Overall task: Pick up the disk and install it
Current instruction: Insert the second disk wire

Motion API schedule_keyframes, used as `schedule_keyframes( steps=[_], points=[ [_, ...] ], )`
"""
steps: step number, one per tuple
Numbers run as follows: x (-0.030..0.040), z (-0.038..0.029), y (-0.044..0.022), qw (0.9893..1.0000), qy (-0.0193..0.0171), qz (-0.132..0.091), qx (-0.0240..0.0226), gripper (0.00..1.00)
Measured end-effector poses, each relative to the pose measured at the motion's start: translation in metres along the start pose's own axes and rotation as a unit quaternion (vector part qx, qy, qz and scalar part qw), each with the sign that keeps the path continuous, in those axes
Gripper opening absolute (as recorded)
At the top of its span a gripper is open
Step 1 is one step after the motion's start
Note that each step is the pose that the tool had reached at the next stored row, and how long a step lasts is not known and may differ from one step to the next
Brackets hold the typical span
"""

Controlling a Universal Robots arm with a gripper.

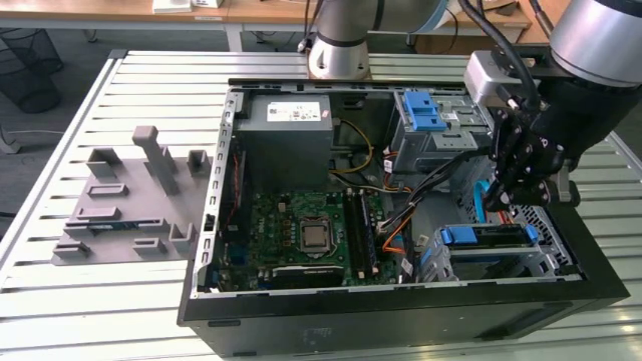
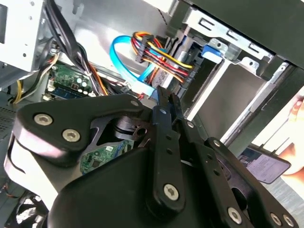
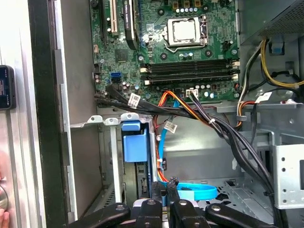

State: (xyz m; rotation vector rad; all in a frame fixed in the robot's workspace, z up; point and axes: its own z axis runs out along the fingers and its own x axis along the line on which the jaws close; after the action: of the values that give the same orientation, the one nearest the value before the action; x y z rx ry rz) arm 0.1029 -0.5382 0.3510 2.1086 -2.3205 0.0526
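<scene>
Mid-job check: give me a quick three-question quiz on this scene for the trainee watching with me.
1. True or false: the gripper hangs over the grey fixture outside the case.
2. The disk in its blue frame sits: A) on the table; B) in a metal bay inside the case; C) on the power supply.
3. In the second wrist view, what colour is the flat cable looping near the gripper?

Key: 1 false; 2 B; 3 blue.

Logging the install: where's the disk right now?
In the exterior view, the disk sits in the drive cage at the case's lower right corner, just below the tool.
</scene>
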Motion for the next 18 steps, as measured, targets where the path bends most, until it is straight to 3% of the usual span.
schedule_keyframes(
  steps=[11,18],
  points=[
    [0.0091,0.0097,-0.0003,0.9998,-0.0017,-0.018,0.0004,0.16],
    [0.0127,0.0129,-0.0006,0.9998,-0.0101,-0.018,-0.0003,0.16]
  ],
)
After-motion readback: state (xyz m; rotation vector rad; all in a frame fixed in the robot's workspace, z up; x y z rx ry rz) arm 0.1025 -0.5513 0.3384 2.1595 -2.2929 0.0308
